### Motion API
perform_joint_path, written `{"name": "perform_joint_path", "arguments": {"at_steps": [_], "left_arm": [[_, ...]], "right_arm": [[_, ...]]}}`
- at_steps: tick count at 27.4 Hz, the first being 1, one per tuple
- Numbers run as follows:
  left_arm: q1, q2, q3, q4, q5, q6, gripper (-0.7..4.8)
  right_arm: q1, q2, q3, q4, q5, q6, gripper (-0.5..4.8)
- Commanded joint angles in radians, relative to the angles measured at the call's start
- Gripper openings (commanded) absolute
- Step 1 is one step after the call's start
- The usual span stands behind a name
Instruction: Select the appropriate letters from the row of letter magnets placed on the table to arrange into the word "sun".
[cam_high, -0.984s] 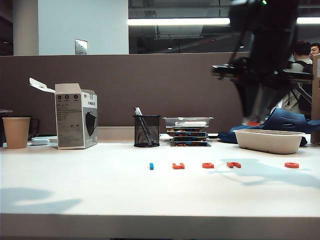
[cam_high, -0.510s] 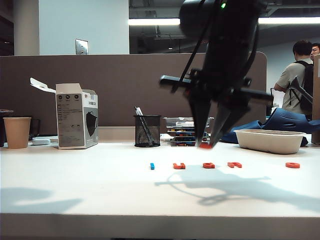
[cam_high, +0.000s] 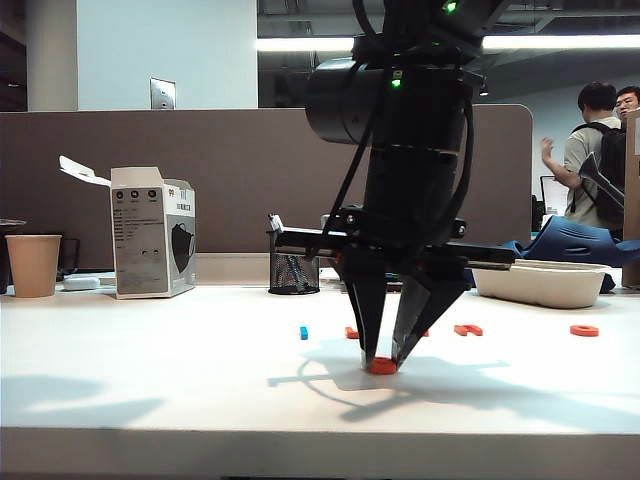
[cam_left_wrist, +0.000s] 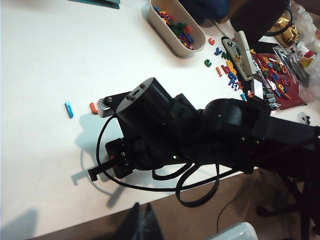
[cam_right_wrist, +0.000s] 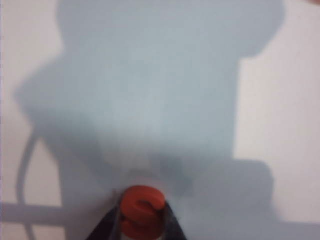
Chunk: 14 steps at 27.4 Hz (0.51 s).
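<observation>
R gripper (cam_high: 382, 362) is down at the table (cam_high: 150, 400), near its front edge, fingers narrowed onto an orange-red letter (cam_high: 383, 366); fingertips pinch it from both sides. R wrist view shows that letter (cam_right_wrist: 142, 211) as an "s" between the 2 dark fingertips (cam_right_wrist: 111, 226), over the arm's own shadow; whether it touches the table can't be told.

Behind it, the row of letter magnets (cam_high: 470, 329): small blue piece (cam_high: 303, 332) at the exterior view's left end, then orange-red letters partly hidden behind the gripper, 1 (cam_high: 468, 329) just to its right, another (cam_high: 584, 330) well apart further right.

L gripper: fingers shut on nothing. L wrist view looks down on the R arm (cam_left_wrist: 165, 130), blue piece (cam_left_wrist: 68, 109) beside it.

Farther back: mesh pen cup (cam_high: 293, 262), white box (cam_high: 152, 232), paper cup (cam_high: 33, 264), pale tray (cam_high: 540, 282), grey-brown partition (cam_high: 230, 160).
</observation>
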Motion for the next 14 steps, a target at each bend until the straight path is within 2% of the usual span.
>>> {"name": "perform_joint_path", "arguments": {"at_steps": [1,9,14], "left_arm": [[-0.001,-0.002,0.003,0.005,0.005,0.001,-0.03],[-0.001,-0.002,0.003,0.006,0.006,0.001,-0.03],[-0.001,-0.002,0.003,0.006,0.005,0.001,-0.03]], "right_arm": [[0.003,0.027,-0.017,-0.032,-0.014,0.003,0.85],[0.002,0.027,-0.017,-0.05,-0.014,0.002,0.9],[0.002,0.027,-0.016,-0.05,-0.014,0.002,2.29]]}}
